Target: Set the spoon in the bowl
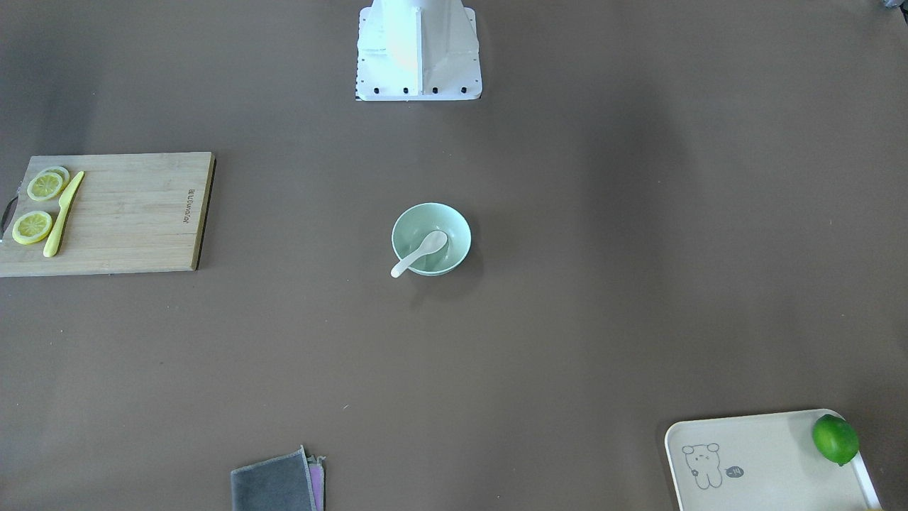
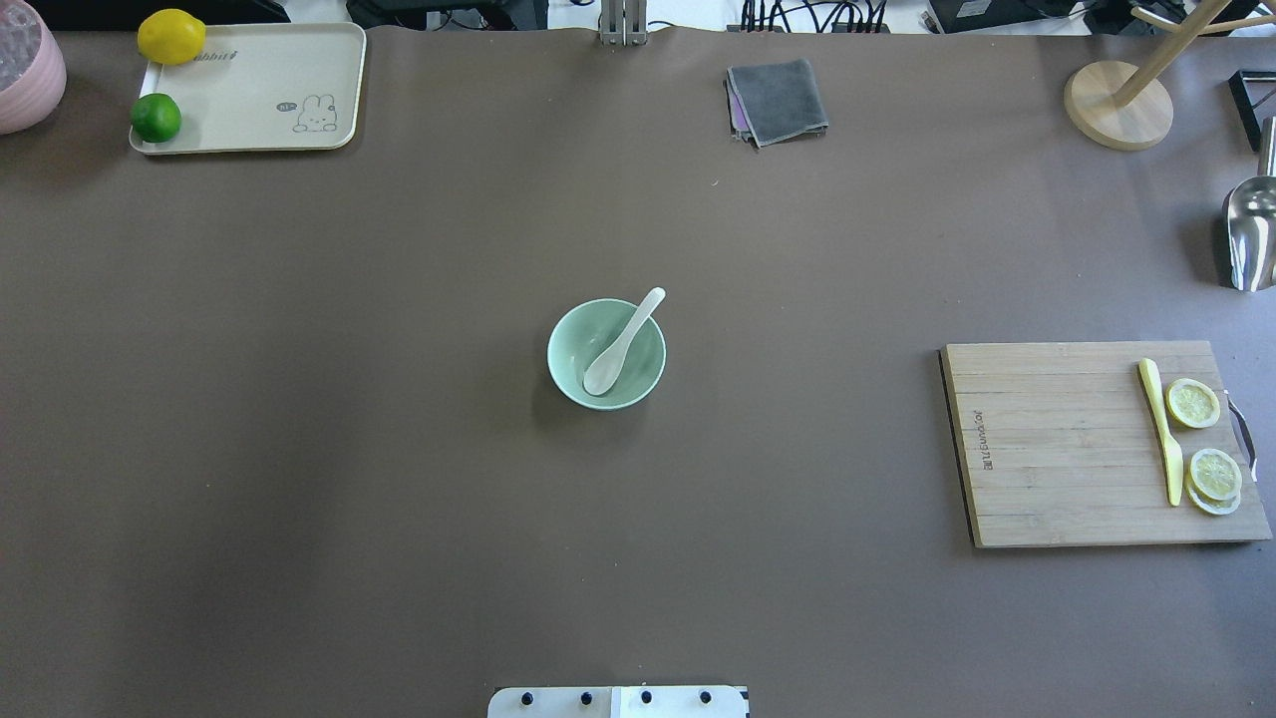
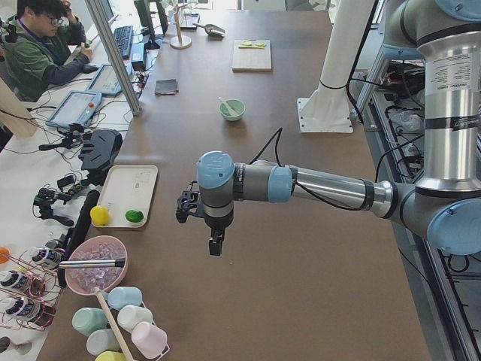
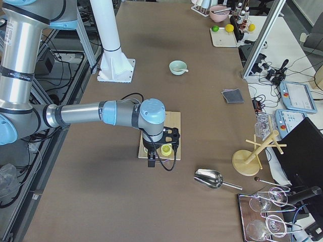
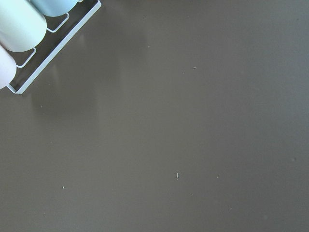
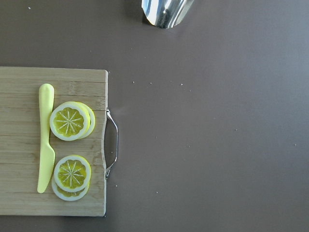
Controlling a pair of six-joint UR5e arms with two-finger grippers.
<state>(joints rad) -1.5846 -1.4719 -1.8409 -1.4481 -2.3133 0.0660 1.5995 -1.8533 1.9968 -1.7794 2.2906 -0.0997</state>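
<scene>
The white spoon (image 2: 623,342) lies in the pale mint-green bowl (image 2: 558,349) at the table's middle, scoop inside and handle resting over the rim. Both also show in the front view, the spoon (image 1: 420,253) in the bowl (image 1: 460,228). My left gripper (image 3: 215,248) shows only in the exterior left view, hanging over bare table far from the bowl (image 3: 234,114). My right gripper (image 4: 151,162) shows only in the exterior right view, over bare table just beside the cutting board, far from the bowl (image 4: 175,69). I cannot tell whether either gripper is open or shut.
A wooden cutting board (image 2: 1057,444) with a yellow knife (image 2: 1161,429) and lemon slices (image 2: 1193,403) lies at the right. A cream tray (image 2: 249,90) holds a lemon and a lime. A grey cloth (image 2: 778,100), a metal scoop (image 2: 1251,234) and a wooden stand (image 2: 1116,105) sit at the far side.
</scene>
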